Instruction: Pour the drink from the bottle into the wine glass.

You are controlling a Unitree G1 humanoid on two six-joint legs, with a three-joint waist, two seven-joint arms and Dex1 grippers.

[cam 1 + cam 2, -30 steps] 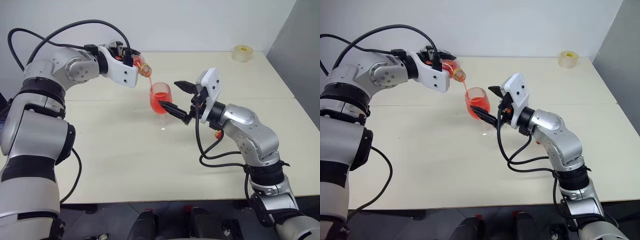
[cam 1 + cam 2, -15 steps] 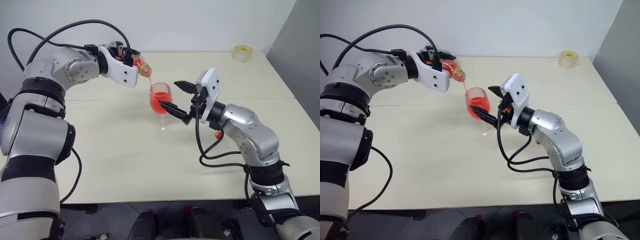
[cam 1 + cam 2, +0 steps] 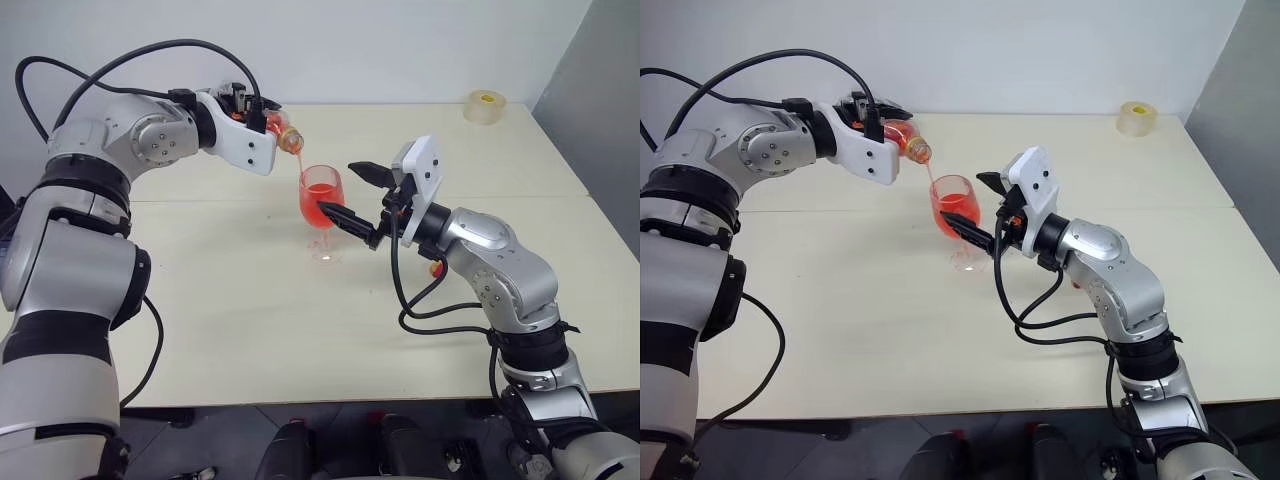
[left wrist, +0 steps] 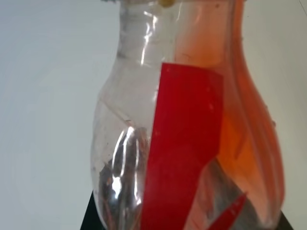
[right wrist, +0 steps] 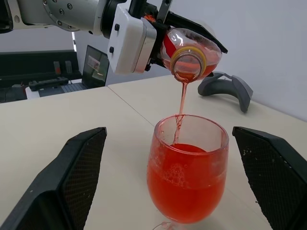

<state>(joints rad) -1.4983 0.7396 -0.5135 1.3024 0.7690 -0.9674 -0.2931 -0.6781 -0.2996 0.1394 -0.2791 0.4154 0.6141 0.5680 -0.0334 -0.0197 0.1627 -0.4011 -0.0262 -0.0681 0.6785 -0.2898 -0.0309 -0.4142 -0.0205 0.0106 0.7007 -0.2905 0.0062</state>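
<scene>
The table (image 3: 250,330) carries the wine glass (image 3: 322,205), which stands near its middle so that both arms can reach it. The left gripper (image 3: 262,125) is closed tight around the bottle (image 3: 283,132) and keeps it tipped, mouth down over the glass rim, so the drink (image 5: 184,184) falls as a thin stream into the bowl. The right gripper (image 3: 357,198) stands beside the glass with its fingers (image 5: 79,163) spread wide on both sides of the bowl and not touching it, I think as a guard against tipping. A tape roll (image 3: 485,105) lies far away at the table corner. Compared with one second earlier, nothing has moved; only the pouring continues, and the glass looks more than half full.
</scene>
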